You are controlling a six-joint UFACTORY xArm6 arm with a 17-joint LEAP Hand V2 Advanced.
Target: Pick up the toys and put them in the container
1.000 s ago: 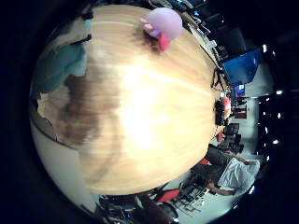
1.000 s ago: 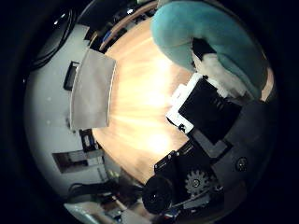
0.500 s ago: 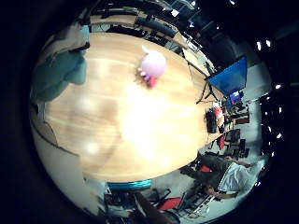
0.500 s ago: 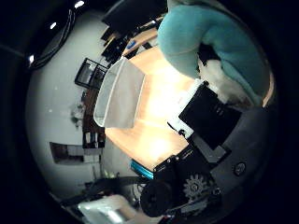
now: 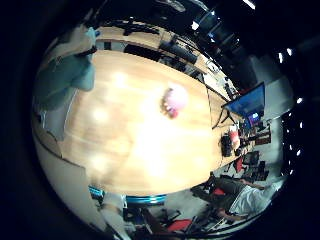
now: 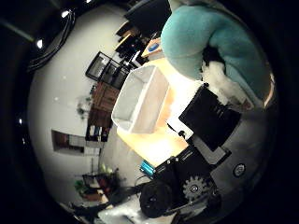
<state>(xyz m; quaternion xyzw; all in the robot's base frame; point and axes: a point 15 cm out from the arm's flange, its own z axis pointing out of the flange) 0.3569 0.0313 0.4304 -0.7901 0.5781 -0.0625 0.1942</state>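
Note:
In the right thumb side palm view, my hand (image 6: 211,114) is shut on a teal plush toy (image 6: 206,37), which fills much of the view close to the palm; white and black fingers (image 6: 222,78) curl against it. The white container (image 6: 140,97) stands on the wooden table below and beside the held toy. In the right little finger side palm view, a pink plush toy (image 5: 174,101) lies on the wooden table (image 5: 120,130), well away from the hand. The teal toy also shows at that view's edge (image 5: 60,75).
The table's edges show all round in the right little finger side palm view. Beyond it are a blue screen (image 5: 247,101), chairs and desks. Shelving (image 6: 110,70) stands against the wall behind the container.
The hand has risen with the teal toy, so the table and pink toy look smaller and farther. The container now appears nearer the hand in the thumb side view.

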